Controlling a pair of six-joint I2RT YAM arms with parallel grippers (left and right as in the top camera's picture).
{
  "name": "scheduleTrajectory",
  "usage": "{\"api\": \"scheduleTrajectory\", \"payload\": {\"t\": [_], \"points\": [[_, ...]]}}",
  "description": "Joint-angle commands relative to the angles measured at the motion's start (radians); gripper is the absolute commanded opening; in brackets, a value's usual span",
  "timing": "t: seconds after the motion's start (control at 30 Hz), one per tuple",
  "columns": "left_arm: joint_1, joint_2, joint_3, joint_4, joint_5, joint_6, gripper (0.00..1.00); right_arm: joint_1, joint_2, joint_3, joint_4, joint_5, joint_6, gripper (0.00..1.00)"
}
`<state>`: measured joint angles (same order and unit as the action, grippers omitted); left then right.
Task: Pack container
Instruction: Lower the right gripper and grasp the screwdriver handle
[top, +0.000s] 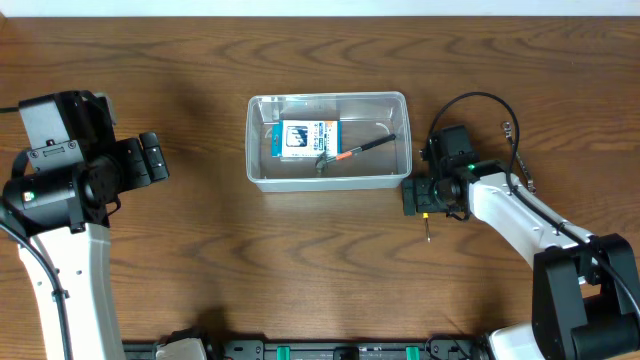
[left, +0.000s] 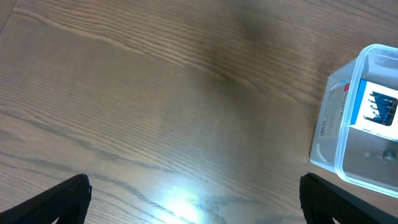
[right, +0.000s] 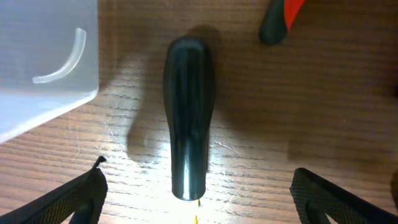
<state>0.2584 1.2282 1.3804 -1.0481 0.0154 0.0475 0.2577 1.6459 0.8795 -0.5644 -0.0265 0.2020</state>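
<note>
The wooden table carries one container, a clear tub standing about mid-table between the two arms. Two things lie in it: a blue-and-white card packet lying flat and, beside its right edge, a slim tool with an orange-and-black handle lying aslant. The left gripper hangs over bare wood well left of the tub, fingers spread, empty. The right gripper hovers just off the tub's near right corner, fingers wide apart on either side of one black tool handle lying on the table, clear of it. One orange-and-black end shows beyond that handle.
</note>
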Motion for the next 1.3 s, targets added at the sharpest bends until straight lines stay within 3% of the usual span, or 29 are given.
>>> {"api": "scheduleTrajectory", "payload": {"t": [0.0, 0.57, 1.13, 1.27], "points": [[0.005, -0.007, -0.004, -0.002, -0.001, -0.016, 0.98, 0.019, 0.011, -0.024, 0.003, 0.021, 0.011, 0.97], [0.005, -0.007, -0.004, -0.002, -0.001, -0.016, 0.98, 0.019, 0.066, -0.073, 0.05, 0.021, 0.011, 0.97], [0.005, -0.007, -0.004, -0.002, -0.001, -0.016, 0.98, 0.019, 0.066, -0.073, 0.057, 0.011, 0.011, 0.67], [0.004, -0.007, -0.004, -0.002, 0.0, -0.016, 0.98, 0.019, 0.066, -0.073, 0.056, 0.011, 0.011, 0.51]]}}
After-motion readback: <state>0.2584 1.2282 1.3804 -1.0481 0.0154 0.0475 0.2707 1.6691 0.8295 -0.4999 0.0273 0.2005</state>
